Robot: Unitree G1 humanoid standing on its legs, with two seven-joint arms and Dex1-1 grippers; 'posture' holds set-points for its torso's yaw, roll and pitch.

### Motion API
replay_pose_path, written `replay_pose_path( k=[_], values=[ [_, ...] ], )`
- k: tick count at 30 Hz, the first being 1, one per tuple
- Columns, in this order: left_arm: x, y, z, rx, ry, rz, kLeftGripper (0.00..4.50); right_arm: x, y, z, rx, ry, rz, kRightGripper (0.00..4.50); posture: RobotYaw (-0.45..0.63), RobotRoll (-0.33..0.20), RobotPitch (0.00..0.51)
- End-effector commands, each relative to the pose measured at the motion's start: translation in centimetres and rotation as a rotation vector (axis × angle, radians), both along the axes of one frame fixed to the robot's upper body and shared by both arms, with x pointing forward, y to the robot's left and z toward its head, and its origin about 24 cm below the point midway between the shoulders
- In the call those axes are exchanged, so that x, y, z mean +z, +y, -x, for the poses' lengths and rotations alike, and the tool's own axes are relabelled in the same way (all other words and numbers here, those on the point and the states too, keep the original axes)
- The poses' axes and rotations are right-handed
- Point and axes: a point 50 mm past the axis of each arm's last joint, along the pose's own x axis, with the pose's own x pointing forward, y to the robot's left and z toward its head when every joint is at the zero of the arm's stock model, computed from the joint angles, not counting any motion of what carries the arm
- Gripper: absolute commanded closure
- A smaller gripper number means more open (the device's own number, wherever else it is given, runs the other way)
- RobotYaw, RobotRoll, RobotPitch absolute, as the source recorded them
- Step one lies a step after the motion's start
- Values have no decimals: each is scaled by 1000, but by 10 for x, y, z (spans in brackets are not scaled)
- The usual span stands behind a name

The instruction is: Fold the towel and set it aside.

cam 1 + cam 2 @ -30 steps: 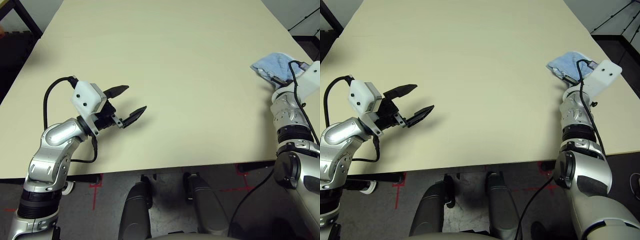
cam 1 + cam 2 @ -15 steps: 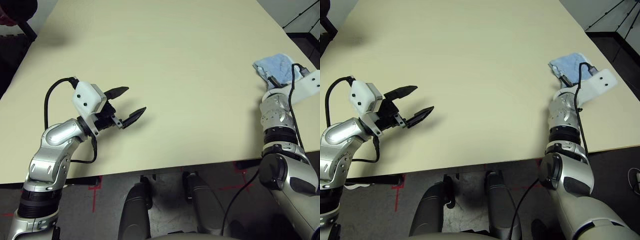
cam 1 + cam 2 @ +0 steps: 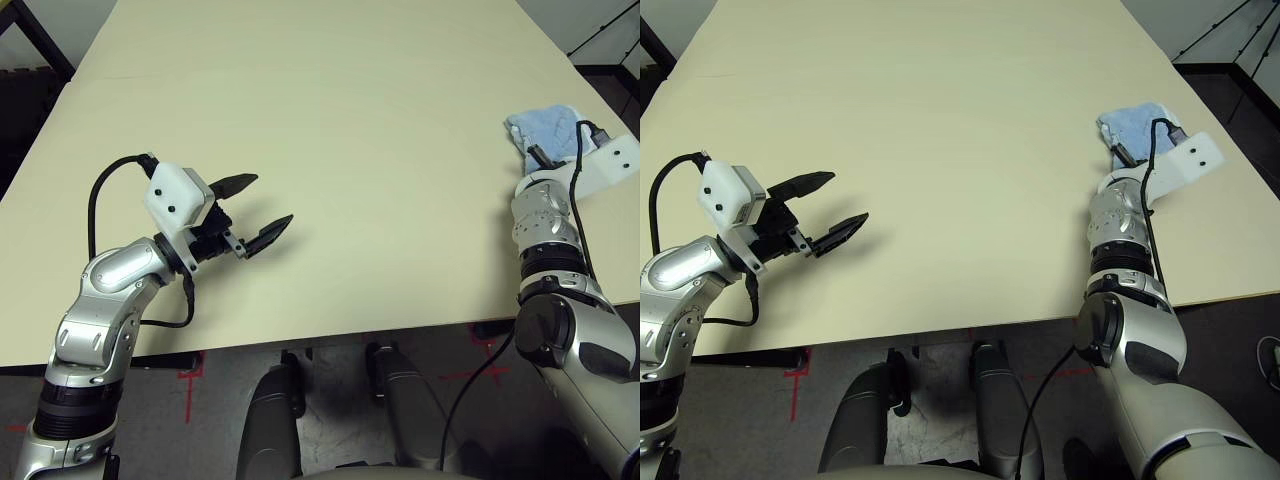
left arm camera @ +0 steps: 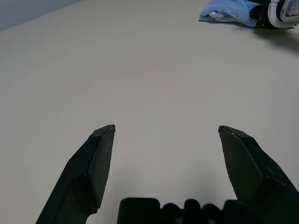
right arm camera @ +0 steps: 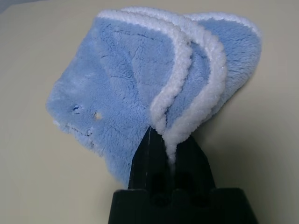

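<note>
towel: the light-blue towel [image 5: 140, 88] lies folded in layers at the table's far right edge, about 2 o'clock in the head views; white stitched edging curves over its top layer and a small dark mark sits on its face.

towel placement: it rests flat on the table [image 3: 350, 130] well clear of the open middle, which reads as the set-aside spot; the fold looks done.

right gripper: the right gripper [image 5: 169, 140] has its two black fingers close together with the white edging of the towel pinched between the tips, a narrow hold on the near hem, probably to steady the cloth as it is laid down before letting go.

left gripper: the left gripper [image 3: 262, 208] hovers over bare table at about 8 o'clock, jaws spread wide and holding nothing, well apart from the towel; it looks parked out of the way.

change, towel: against the frames from a second ago it lies in much the same far-right spot, allowing for a shift of the camera.

change, right arm: the white wrist housing has rolled and the forearm now stands nearer the table's middle.

change, left arm: same pose, jaws equally wide.
</note>
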Motion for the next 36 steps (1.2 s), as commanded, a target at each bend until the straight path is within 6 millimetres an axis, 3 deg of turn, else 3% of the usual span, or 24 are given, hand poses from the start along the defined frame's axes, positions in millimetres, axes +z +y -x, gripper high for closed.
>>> replay_pose_path(
  k=[1, 9, 19, 24, 27, 31, 36],
  values=[
    [0, -2, 2, -6, 1, -18, 0, -6, -4, 3, -2, 19, -2, 3093, -171, 0, 264],
    [0, -4, 1, -5, 2, -17, 0, -10, -10, 19, -4, 41, 91, 38, -176, 0, 268],
    [-1, -6, -2, -8, 1, -6, 0, -19, -2, 60, 48, 97, 163, 38, -196, 0, 266],
    [-1, -6, -4, 3, -3, 12, 0, -6, 20, 75, 246, 41, 394, 38, -207, 0, 264],
    [1, -6, -8, 44, -9, 68, 0, 10, 34, 69, 375, -39, 556, 38, -210, 0, 261],
    [7, 0, -18, 144, -15, 150, 0, 24, 39, 51, 458, -101, 665, 38, -208, 0, 254],
    [15, 26, -30, 371, -39, 292, 0, 35, 41, 19, 541, -144, 769, 38, -181, 0, 238]
  ],
)
